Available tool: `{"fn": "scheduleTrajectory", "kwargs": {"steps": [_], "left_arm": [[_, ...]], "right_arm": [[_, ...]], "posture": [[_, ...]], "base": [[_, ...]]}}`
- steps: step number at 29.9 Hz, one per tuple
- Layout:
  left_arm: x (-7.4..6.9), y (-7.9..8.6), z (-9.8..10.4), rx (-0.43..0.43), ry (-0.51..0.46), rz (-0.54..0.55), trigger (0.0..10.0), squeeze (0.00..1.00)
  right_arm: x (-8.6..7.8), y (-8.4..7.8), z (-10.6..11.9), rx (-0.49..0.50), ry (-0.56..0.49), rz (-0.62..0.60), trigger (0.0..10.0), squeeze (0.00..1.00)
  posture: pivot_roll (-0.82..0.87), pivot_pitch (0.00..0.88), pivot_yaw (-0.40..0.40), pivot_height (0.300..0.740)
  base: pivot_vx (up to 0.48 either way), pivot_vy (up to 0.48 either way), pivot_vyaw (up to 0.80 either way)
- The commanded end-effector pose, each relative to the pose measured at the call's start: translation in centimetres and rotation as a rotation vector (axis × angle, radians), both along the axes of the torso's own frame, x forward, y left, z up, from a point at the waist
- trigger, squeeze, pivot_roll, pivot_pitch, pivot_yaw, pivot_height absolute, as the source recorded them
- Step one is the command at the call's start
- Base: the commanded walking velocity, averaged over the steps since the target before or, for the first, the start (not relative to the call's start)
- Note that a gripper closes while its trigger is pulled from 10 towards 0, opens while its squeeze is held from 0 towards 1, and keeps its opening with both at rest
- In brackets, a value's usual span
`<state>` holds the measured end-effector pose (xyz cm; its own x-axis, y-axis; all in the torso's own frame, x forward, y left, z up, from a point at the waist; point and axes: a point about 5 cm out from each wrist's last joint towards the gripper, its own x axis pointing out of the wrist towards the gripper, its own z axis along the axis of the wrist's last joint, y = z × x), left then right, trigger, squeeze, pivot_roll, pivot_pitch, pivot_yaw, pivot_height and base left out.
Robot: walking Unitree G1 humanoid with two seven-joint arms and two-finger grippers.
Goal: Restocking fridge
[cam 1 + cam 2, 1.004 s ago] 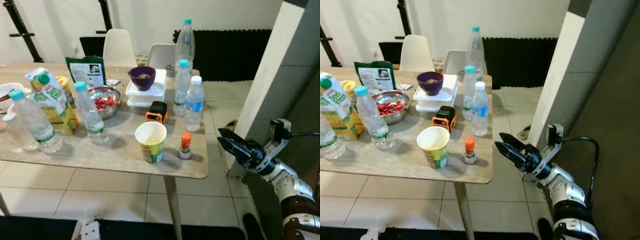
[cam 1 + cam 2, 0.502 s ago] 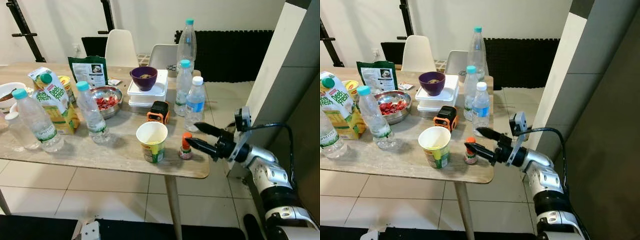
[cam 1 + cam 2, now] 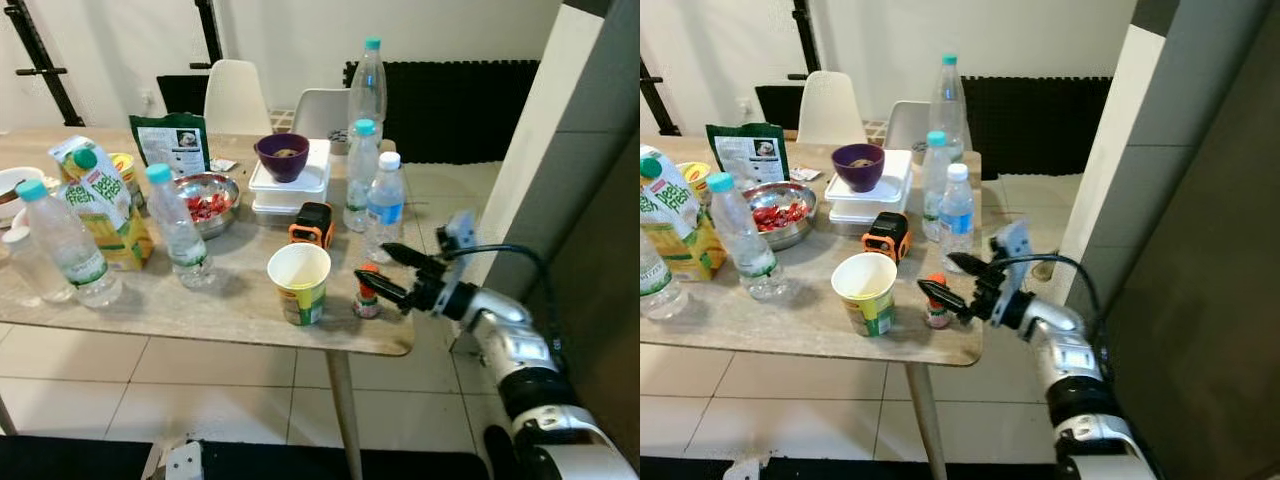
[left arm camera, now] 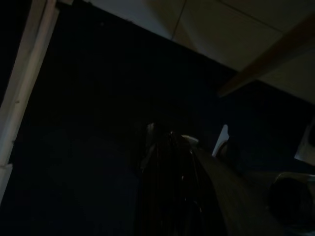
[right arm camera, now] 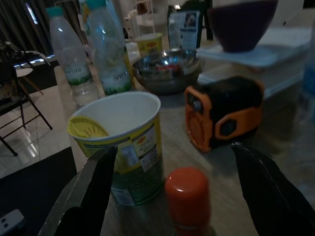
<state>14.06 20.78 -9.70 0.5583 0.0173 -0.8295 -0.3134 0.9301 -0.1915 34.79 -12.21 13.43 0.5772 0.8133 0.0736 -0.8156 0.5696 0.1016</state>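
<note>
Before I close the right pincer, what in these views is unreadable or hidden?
- Small orange-capped bottle: base cut off by the right wrist view's edge; label too small in the eye views.
- Left pincer: left wrist view too dark to judge its fingers.
- White bowl: cut off by the left eye view's edge.
- Right pincer: open around the bottle; contact unclear.

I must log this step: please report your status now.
Right gripper open, fingers either side of orange-capped bottle, not gripping yet. Left arm idle. Paper cup stands close beside bottle, near table edge.
</note>
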Motion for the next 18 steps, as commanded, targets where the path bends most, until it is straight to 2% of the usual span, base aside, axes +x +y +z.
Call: {"fn": "scheduleTrajectory", "kwargs": {"steps": [1, 3, 8, 17, 18], "left_arm": [[-0.5, -0.2, -0.2, -0.004, 0.016, -0.003, 10.0, 0.00], [-0.5, -0.2, -0.2, -0.004, 0.017, -0.004, 10.0, 0.00], [-0.6, -0.2, -0.2, -0.005, 0.019, -0.004, 10.0, 0.00], [-0.5, -0.3, -0.3, -0.009, 0.016, -0.005, 10.0, 0.00], [-0.5, -0.3, -0.3, -0.009, 0.016, -0.005, 10.0, 0.00]], "right_arm": [[0.3, 0.2, 0.5, -0.014, -0.021, -0.007, 10.0, 0.00], [0.4, 0.2, 0.5, -0.013, -0.021, -0.009, 10.0, 0.00], [0.4, 0.8, -0.6, -0.169, -0.027, -0.023, 10.0, 0.00], [0.5, 0.9, -1.2, -0.178, -0.009, -0.063, 10.0, 0.00], [0.8, 0.8, -0.8, -0.143, -0.011, -0.090, 0.0, 0.00]], "posture": [[0.02, 0.000, -0.001, 0.740], [0.02, 0.000, -0.001, 0.740], [0.02, 0.000, -0.001, 0.740], [0.02, 0.000, 0.000, 0.740], [0.02, 0.000, 0.000, 0.740]], "base": [[0.000, 0.000, 0.00], [0.000, 0.000, 0.00], [0.000, 0.000, 0.00], [0.000, 0.000, 0.00], [0.000, 0.000, 0.00]]}}
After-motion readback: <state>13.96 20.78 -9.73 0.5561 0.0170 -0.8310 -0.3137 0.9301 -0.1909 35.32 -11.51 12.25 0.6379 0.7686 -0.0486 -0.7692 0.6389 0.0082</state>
